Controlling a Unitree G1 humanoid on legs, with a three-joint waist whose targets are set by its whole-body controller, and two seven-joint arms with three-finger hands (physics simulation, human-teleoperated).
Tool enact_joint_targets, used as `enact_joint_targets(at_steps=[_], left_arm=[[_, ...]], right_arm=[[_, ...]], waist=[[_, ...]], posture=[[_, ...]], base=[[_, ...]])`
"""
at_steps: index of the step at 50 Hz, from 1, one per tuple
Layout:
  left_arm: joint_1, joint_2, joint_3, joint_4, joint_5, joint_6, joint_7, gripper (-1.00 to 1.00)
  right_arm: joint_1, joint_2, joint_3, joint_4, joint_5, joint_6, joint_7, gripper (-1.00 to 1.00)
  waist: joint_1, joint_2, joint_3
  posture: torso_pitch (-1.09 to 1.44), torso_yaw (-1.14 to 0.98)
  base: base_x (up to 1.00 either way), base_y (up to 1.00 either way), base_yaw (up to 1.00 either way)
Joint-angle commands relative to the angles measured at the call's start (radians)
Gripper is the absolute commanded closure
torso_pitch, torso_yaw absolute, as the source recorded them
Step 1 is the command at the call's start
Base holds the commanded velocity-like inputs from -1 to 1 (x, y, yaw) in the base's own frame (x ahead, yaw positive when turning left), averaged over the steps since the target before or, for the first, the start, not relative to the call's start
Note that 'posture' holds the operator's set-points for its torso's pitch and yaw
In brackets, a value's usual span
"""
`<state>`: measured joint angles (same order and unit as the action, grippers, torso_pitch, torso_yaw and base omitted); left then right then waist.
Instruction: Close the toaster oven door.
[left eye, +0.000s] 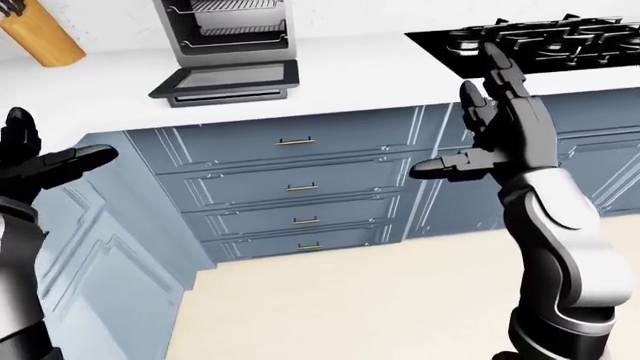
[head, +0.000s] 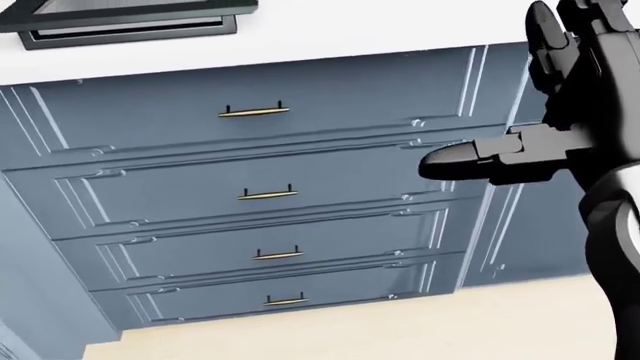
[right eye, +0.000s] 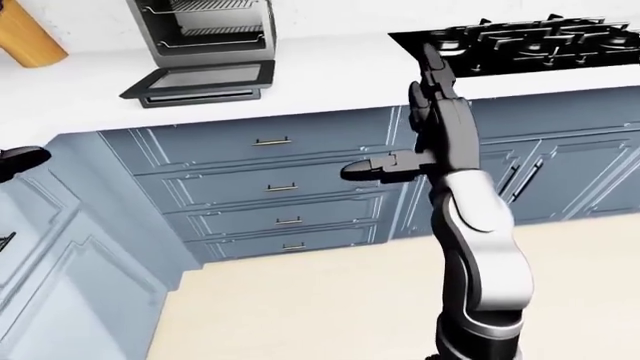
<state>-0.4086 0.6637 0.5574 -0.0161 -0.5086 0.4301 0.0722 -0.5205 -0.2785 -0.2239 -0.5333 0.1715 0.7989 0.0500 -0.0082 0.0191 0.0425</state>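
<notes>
The toaster oven (left eye: 228, 30) was seen on the white counter (left eye: 370, 71) at upper left, its door (left eye: 227, 81) folded down flat; the right robot hand (left eye: 500, 127) and left robot hand (left eye: 35, 161) were held with fingers spread, well apart from it, above the blue drawers (left eye: 295, 187).

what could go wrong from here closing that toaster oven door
1. The toaster oven door lies folded flat on the white counter, and both hands hang open, apart from it. A reach from here may fall short, or the body may bump the drawers.
2. The right hand is raised near the stove; swinging it toward the door could clip the counter edge.
3. Lifting with the left hand alone might shove the toaster oven rather than shut it.
</notes>
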Motion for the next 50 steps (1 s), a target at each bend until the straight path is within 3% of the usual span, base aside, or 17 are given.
enact_joint_targets(at_steps=[1,3,4,5,6,7,13,18,19,21,27,29,30,39,43,45,50], left_arm=[[-0.023,0.027,0.022,-0.028,0.002,-0.038,0.001,-1.0],[-0.018,0.023,0.021,-0.03,0.004,-0.042,0.0,-1.0],[-0.018,0.022,0.02,-0.032,0.004,-0.041,0.001,-1.0],[-0.016,0.022,0.022,-0.035,0.004,-0.04,0.002,-1.0],[-0.016,0.021,0.022,-0.035,0.005,-0.041,0.001,-1.0],[-0.017,0.021,0.021,-0.032,0.007,-0.043,0.001,-1.0],[-0.018,0.022,0.022,-0.036,0.005,-0.037,0.001,-1.0],[-0.017,0.022,0.022,-0.039,0.009,-0.039,0.0,-1.0],[-0.018,0.022,0.022,-0.04,0.009,-0.039,0.0,-1.0],[-0.018,0.022,0.022,-0.04,0.008,-0.038,0.001,-1.0],[-0.013,0.02,0.024,-0.033,0.01,-0.046,0.0,-1.0],[-0.014,0.021,0.024,-0.028,0.012,-0.05,-0.002,-1.0],[-0.014,0.021,0.024,-0.023,0.013,-0.053,-0.003,-1.0],[-0.01,0.028,0.035,-0.034,-0.015,-0.028,0.005,-1.0],[-0.011,0.034,0.038,-0.028,-0.014,-0.03,0.003,-1.0],[-0.008,0.039,0.043,-0.027,-0.016,-0.031,0.001,-1.0],[-0.001,0.045,0.05,-0.016,-0.013,-0.038,-0.003,-1.0]], right_arm=[[-0.025,-0.005,0.001,-0.027,0.007,-0.03,0.004,-1.0],[-0.022,-0.004,0.002,-0.032,0.008,-0.028,0.004,-1.0],[-0.022,-0.004,0.002,-0.031,0.008,-0.029,0.004,-1.0],[-0.02,-0.003,0.002,-0.033,0.008,-0.03,0.004,-1.0],[-0.018,-0.004,0.002,-0.035,0.008,-0.03,0.005,-1.0],[-0.018,-0.004,0.001,-0.034,0.008,-0.031,0.006,-1.0],[-0.022,-0.006,-0.001,-0.032,0.009,-0.028,0.005,-1.0],[-0.028,-0.008,0.001,-0.036,0.012,-0.02,0.005,-1.0],[-0.032,-0.009,0.0,-0.037,0.013,-0.017,0.004,-1.0],[-0.031,-0.009,0.001,-0.036,0.011,-0.019,0.004,-1.0],[-0.023,-0.01,0.001,-0.038,0.01,-0.023,0.007,-1.0],[-0.026,-0.01,-0.002,-0.038,0.011,-0.021,0.008,-1.0],[-0.029,-0.011,-0.002,-0.038,0.011,-0.019,0.008,-1.0],[-0.033,-0.015,-0.006,-0.043,0.014,-0.011,0.007,-1.0],[-0.043,-0.017,-0.003,-0.043,0.016,-0.004,0.004,-1.0],[-0.044,-0.019,-0.005,-0.044,0.018,-0.001,0.005,-1.0],[-0.048,-0.022,-0.005,-0.048,0.021,0.006,0.003,-1.0]], waist=[[0.002,0.005,-0.015],[-0.002,0.045,-0.017],[-0.005,0.082,-0.024],[-0.012,0.091,-0.036],[0.002,0.073,-0.02],[-0.003,0.081,-0.014],[0.004,0.02,-0.013],[0.01,-0.069,-0.023],[0.001,-0.031,-0.023],[0.005,-0.045,-0.028],[0.002,0.01,-0.015],[-0.003,0.053,-0.017],[-0.005,0.092,-0.03],[0.006,0.017,-0.014],[0.01,-0.057,-0.025],[0.003,-0.037,-0.023],[0.006,-0.023,-0.026]], posture=[[0.0,0.0],[0.0,0.0],[0.0,0.0],[0.0,0.0],[0.0,0.0],[0.0,0.0],[0.0,0.0],[0.0,0.0],[0.0,0.0],[0.0,0.0],[0.0,0.0],[0.0,0.0],[0.0,0.0],[0.0,0.0],[0.0,0.0],[0.0,0.0],[0.0,0.0]], base=[[0.06,0.1,0.0],[0.07,0.09,0.0],[0.07,0.1,0.0],[0.08,0.09,0.0],[0.07,0.09,0.0],[0.07,0.09,0.0],[0.07,0.1,0.0],[0.07,0.1,0.0],[0.07,0.1,0.0],[0.07,0.1,0.0],[0.07,0.1,0.0],[0.07,0.1,0.0],[0.08,0.09,0.0],[0.08,0.1,0.0],[0.07,0.1,0.0],[0.07,0.1,0.0],[0.07,0.1,0.0]])
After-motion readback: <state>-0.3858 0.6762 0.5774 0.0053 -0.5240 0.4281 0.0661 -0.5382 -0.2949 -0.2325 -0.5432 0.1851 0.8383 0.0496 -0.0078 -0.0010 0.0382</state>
